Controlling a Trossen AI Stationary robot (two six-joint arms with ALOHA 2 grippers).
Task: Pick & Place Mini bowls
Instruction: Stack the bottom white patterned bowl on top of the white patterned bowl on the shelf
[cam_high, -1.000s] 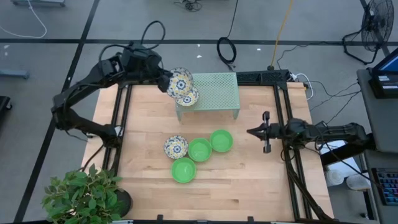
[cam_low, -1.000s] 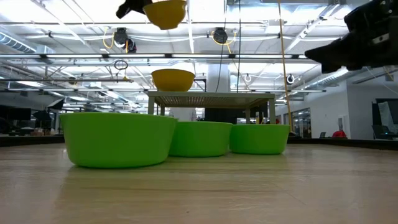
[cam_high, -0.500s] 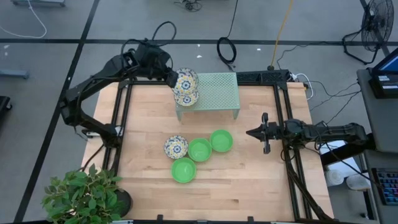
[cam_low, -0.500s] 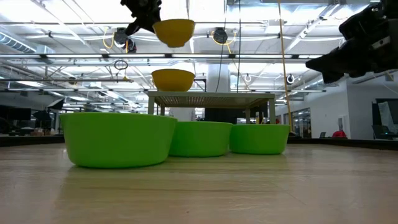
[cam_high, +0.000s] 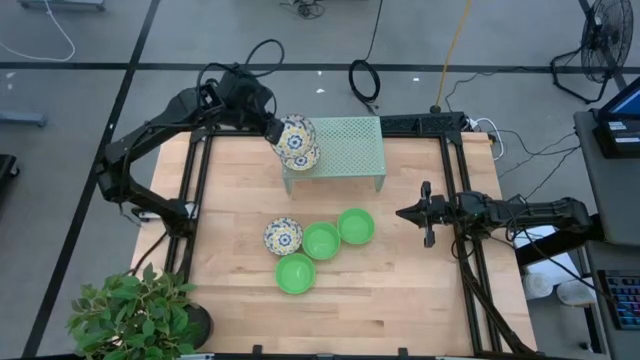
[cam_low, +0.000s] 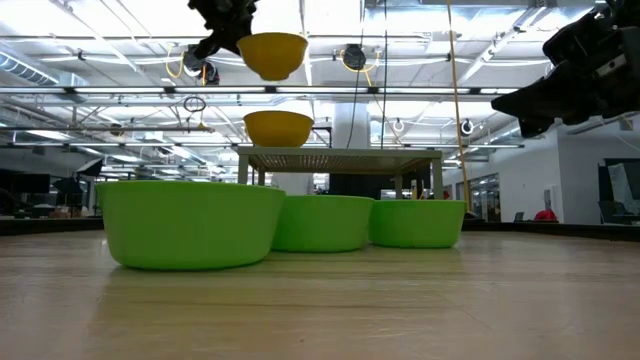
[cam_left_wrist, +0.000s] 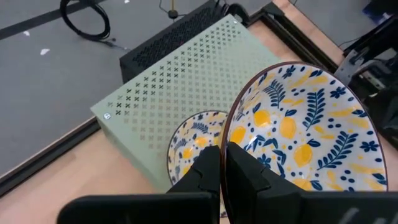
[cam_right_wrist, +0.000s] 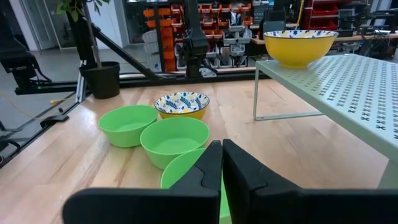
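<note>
Over by the far left of the wooden counter (cam_high: 400, 270), the left hand (cam_high: 270, 128) hangs in the air above the pale green mesh rack (cam_high: 345, 150), its fingers clamped on the rim of a floral bowl (cam_high: 293, 133). From the left wrist view the two dark fingers (cam_left_wrist: 208, 171) pinch that rim, one inside and one outside, and the held floral bowl shows its blue leaves and yellow lemons tilted toward the camera. In the low view its yellow underside sits high, clear of the rack top, with open air between it and the second floral bowl (cam_low: 278, 128) resting on the rack near its left end. From straight above, the two overlap, the held one covering much of the one below.

Down on the counter in front of the rack, the other four bowls cluster together. A third floral bowl (cam_high: 283, 236) stands at the left of the group, just beside the middle green bowl (cam_high: 321, 240). Another green bowl (cam_high: 356, 226) touches that one on the right, and the nearest green bowl (cam_high: 295, 273) sits just in front.

The right hand (cam_high: 410, 212) waits over the right side of the counter, level with the cluster but well apart from it, fingers together and holding nothing.

A potted plant (cam_high: 135, 310) stands off the front left corner.
</note>
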